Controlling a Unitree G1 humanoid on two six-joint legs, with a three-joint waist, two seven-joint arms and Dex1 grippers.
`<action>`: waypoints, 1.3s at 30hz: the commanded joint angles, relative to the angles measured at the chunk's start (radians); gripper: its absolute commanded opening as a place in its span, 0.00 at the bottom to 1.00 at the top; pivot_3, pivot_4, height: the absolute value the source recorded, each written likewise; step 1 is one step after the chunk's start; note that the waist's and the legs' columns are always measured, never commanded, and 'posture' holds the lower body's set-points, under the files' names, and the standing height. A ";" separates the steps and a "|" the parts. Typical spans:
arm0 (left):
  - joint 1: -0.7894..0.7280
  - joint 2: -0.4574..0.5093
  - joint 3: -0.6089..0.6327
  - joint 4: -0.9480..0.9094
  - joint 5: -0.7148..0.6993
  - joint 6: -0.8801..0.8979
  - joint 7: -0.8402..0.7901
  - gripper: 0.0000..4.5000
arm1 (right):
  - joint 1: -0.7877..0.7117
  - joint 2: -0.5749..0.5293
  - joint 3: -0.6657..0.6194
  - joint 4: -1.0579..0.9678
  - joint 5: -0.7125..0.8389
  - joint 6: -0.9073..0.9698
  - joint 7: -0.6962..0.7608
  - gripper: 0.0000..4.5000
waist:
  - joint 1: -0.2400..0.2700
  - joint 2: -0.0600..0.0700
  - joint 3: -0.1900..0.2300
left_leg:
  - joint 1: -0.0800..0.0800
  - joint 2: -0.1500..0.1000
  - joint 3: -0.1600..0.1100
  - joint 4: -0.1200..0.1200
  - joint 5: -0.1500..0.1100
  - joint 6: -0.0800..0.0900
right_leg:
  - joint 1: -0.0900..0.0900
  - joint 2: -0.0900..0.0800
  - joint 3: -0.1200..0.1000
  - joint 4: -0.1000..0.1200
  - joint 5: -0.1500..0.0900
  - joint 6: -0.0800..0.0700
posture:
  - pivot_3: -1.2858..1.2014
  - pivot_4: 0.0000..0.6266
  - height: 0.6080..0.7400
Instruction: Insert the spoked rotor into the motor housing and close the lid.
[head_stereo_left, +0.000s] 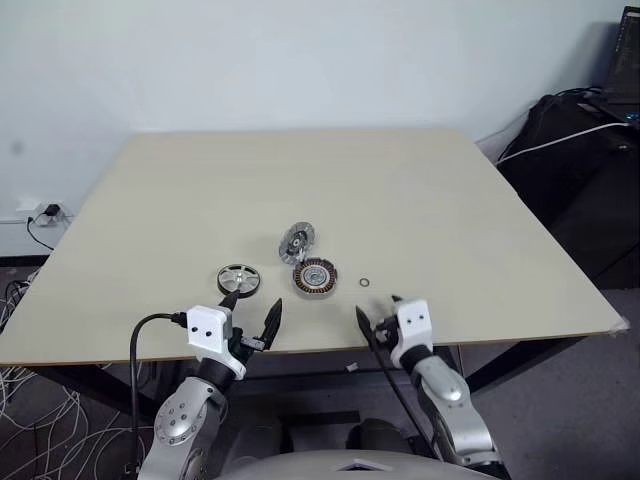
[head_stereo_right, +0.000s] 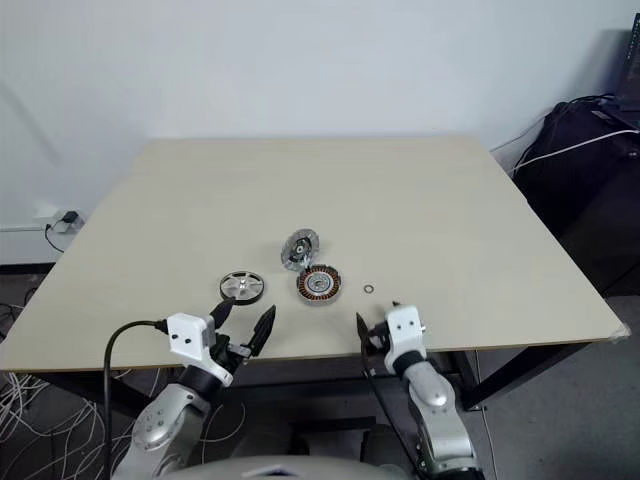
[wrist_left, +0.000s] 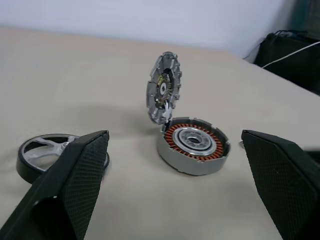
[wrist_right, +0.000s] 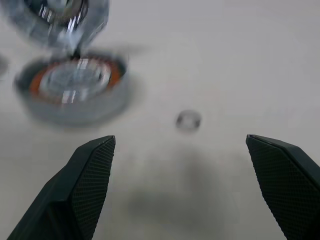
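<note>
The spoked rotor (head_stereo_left: 238, 279), black-rimmed with pale spokes, lies flat on the table (head_stereo_left: 450, 200) near its front edge. To its right sits the motor housing (head_stereo_left: 315, 277), copper windings facing up. The silver lid (head_stereo_left: 297, 243) stands tilted up on edge at the housing's far rim. My left gripper (head_stereo_left: 250, 312) hovers open at the table's front edge, just in front of the rotor and empty. My right gripper (head_stereo_left: 378, 308) is open too, a little in front of and to the right of the housing. The left wrist view shows the rotor (wrist_left: 47, 150), housing (wrist_left: 192, 144) and lid (wrist_left: 164, 95) ahead of its fingers.
A tiny metal ring (head_stereo_left: 365, 283) lies on the table just right of the housing, straight ahead of the right gripper (wrist_right: 180, 140). A black bag (head_stereo_left: 575, 170) with a white cable stands off the table's right side. Cables and a wall socket (head_stereo_left: 45, 213) are at the left.
</note>
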 joint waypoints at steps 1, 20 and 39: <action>-0.007 -0.011 -0.007 0.000 0.010 -0.038 0.009 1.00 | -0.079 0.023 -0.005 -0.069 -0.021 0.133 -0.050 1.00 | 0.001 0.000 0.000 | 0.000 0.000 0.000 0.000 0.000 0.000 | 0.000 0.000 0.000 0.000 0.000 0.000 | 0.52 0.00 1.00; -0.002 -0.029 -0.031 0.084 0.030 -0.117 0.011 1.00 | -0.340 0.012 -0.057 0.331 -0.033 0.117 -0.057 1.00 | -0.014 0.000 0.000 | 0.001 -0.003 0.002 0.001 0.000 0.001 | 0.001 0.005 -0.003 0.000 0.000 0.000 | 0.52 0.00 1.00; -0.083 -0.006 0.055 0.285 -0.027 -0.219 -0.083 1.00 | -0.451 0.062 -0.039 0.552 -0.048 0.055 -0.040 0.96 | -0.033 0.001 0.000 | 0.002 -0.003 0.003 0.002 0.000 0.001 | 0.002 0.005 -0.002 0.002 0.001 0.001 | 0.52 0.00 1.00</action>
